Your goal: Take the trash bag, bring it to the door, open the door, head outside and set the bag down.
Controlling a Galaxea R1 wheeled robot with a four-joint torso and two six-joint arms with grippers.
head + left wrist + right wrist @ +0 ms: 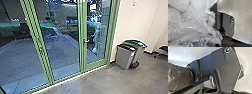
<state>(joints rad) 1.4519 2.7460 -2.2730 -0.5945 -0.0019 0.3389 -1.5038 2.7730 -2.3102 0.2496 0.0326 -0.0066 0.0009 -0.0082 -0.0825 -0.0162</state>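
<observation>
The green-framed glass door (96,32) stands shut ahead in the head view, its metal handle (86,40) on the left side of its frame. Paving shows through the glass. Clear, crumpled plastic of the trash bag (193,23) shows large and close in the left wrist view, bunched beside the robot's dark plate. In the right wrist view a full, darker-looking part of the bag (179,78) bulges beside the robot's own parts. What holds the bag cannot be made out.
Two grey bins (125,56), one with a green lid, stand by the pale wall right of the door. A dark object (163,49) lies at the far right. Tall fixed-looking glass panels (62,37) in green frames continue left of the door.
</observation>
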